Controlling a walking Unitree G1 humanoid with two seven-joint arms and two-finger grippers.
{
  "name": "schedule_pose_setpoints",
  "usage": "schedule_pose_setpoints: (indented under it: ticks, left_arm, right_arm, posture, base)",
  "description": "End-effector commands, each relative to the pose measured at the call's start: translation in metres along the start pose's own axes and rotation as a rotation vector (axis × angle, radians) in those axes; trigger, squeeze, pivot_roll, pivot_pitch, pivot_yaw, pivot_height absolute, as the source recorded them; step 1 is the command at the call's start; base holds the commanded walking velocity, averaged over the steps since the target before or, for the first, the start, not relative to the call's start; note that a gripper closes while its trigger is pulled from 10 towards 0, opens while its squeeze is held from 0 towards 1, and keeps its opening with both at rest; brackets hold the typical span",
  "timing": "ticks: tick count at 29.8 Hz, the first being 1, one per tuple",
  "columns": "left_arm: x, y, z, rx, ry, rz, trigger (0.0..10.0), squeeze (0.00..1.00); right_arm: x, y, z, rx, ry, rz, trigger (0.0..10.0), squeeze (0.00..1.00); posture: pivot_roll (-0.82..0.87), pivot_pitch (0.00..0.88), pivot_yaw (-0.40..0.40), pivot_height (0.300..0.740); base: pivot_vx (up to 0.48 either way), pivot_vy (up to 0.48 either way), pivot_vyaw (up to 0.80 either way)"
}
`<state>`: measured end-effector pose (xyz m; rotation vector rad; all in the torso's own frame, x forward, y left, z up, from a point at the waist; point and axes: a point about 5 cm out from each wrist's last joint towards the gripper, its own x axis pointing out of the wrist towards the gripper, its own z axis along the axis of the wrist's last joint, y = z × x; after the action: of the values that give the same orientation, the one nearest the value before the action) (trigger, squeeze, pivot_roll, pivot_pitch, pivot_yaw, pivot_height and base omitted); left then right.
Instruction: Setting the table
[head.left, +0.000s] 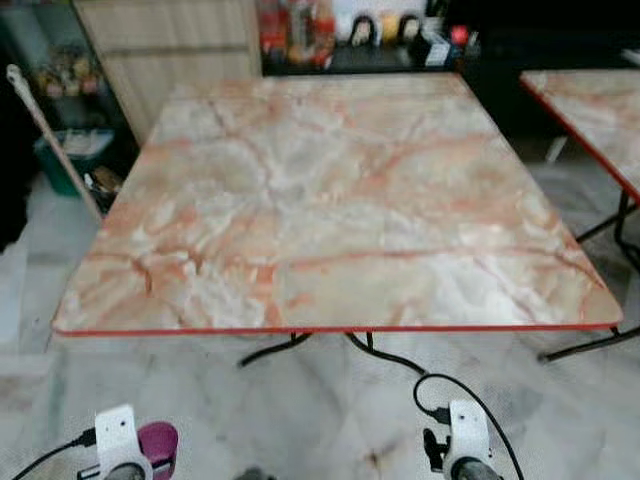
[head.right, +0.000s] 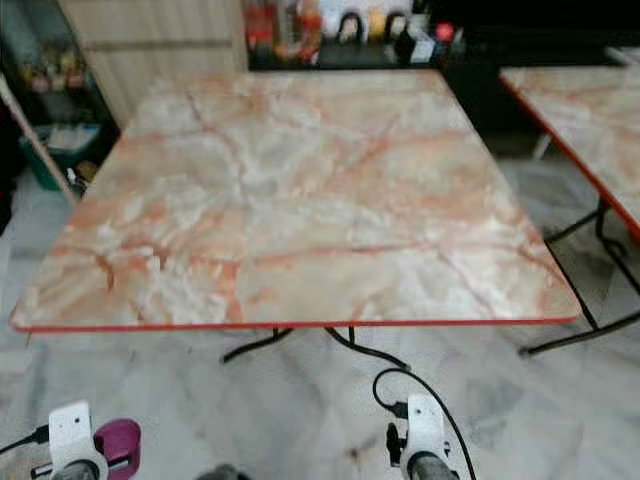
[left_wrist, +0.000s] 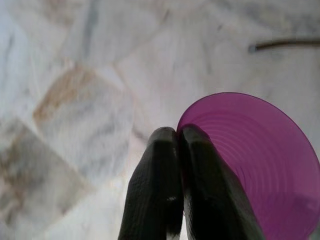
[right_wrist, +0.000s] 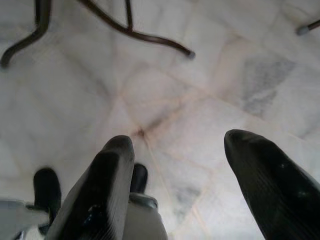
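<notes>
A square table (head.left: 330, 200) with a pink-and-white marble top and red edge stands in front of me, bare. My left gripper (left_wrist: 177, 137) is shut on the rim of a purple plastic cup (left_wrist: 250, 160), held low over the floor; the cup (head.left: 158, 445) peeks out beside my left wrist at the bottom of the head view. My right gripper (right_wrist: 177, 145) is open above the tiled floor, nothing between its fingers. The right wrist (head.left: 468, 440) sits low, short of the table's front edge.
A second marble table (head.left: 590, 110) stands to the right. A shelf with bottles and jars (head.left: 360, 35) runs behind the table. A green bin (head.left: 70, 160) and a leaning stick (head.left: 50, 130) are at the left. Black table legs (right_wrist: 125, 27) cross the floor, and a cable (head.left: 400, 360) loops beside my right wrist.
</notes>
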<state>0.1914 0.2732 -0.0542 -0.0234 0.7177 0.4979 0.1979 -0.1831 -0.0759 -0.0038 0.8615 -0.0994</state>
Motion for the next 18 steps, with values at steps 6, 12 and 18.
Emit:
schedule_pose_setpoints:
  ticks: [6,12,18]
  left_arm:
    - [-0.0011,-0.0045,-0.004,0.029,0.016,-0.014,10.0,0.0]
    - [-0.0014,-0.0078,-0.0043,0.038,0.016,-0.027,10.0,0.0]
    - [-0.002,-0.0108,-0.006,0.049,0.023,-0.036,10.0,0.0]
  right_arm:
    - [-0.001,-0.0054,-0.005,0.009,0.021,-0.011,10.0,0.0]
    - [-0.0007,-0.0065,-0.0035,-0.01,0.019,-0.009,10.0,0.0]
    - [-0.0005,-0.0075,-0.0015,-0.041,0.008,-0.005,10.0,0.0]
  posture:
    - [0.06,0.128,-0.015,0.74]
    - [0.05,0.115,-0.02,0.74]
    - [0.05,0.102,-0.025,0.74]
  base:
    - [0.0,-0.344,0.0]
    - [0.0,-0.469,0.0]
    - [0.0,-0.476,0.0]
